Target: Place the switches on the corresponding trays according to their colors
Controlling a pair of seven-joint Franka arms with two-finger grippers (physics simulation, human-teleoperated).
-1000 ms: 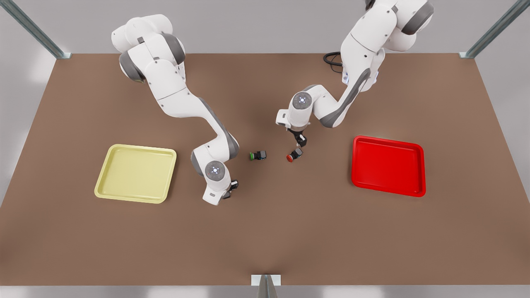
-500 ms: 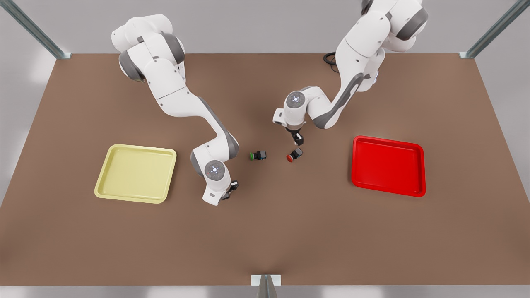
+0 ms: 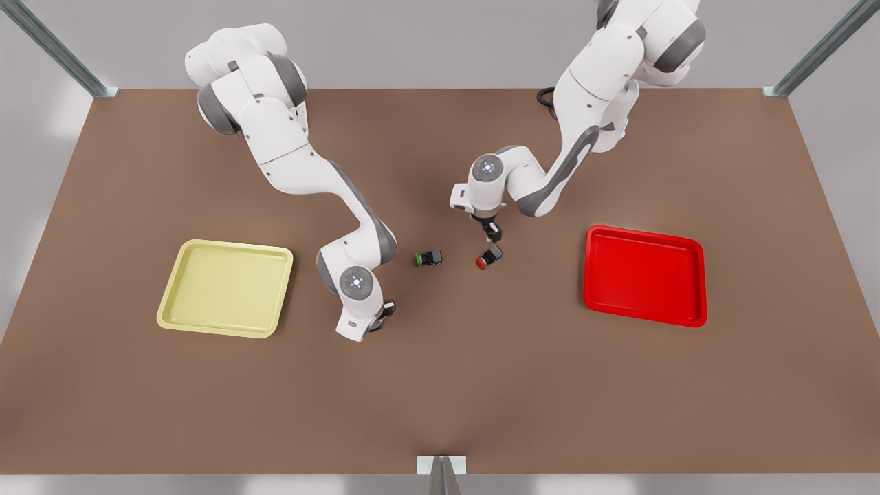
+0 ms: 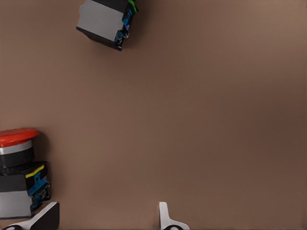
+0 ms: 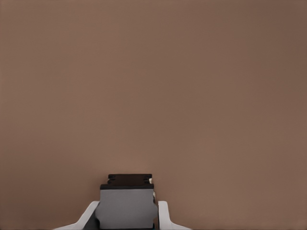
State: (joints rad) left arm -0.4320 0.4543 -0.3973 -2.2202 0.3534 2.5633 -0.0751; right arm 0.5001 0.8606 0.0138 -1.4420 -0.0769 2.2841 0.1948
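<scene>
Two trays sit well apart on the brown table (image 3: pixel 440 399): the pale yellow tray (image 3: pixel 227 289) toward the front view's left and the red tray (image 3: pixel 646 275) toward its right, each well in from the table edges, with a broad band of open surface along the near side. I count three switches. The red-capped switch (image 3: pixel 488 258) and the green-capped switch (image 3: pixel 428 258) lie on their sides near each other at mid-table, between the two arms and outside both trays. My left gripper (image 3: pixel 493 236) hangs just behind the red-capped switch (image 4: pixel 17 177), fingers (image 4: pixel 165 218) spread wide and holding nothing, with the green-capped switch (image 4: pixel 105 21) farther off. My right gripper (image 3: pixel 386 311) sits low between the yellow tray and the green-capped switch, with open table between it and the tray's rim. In the right wrist view that gripper (image 5: pixel 127 218) is clamped on a grey-bodied switch (image 5: pixel 127 201); I cannot tell its cap colour.
</scene>
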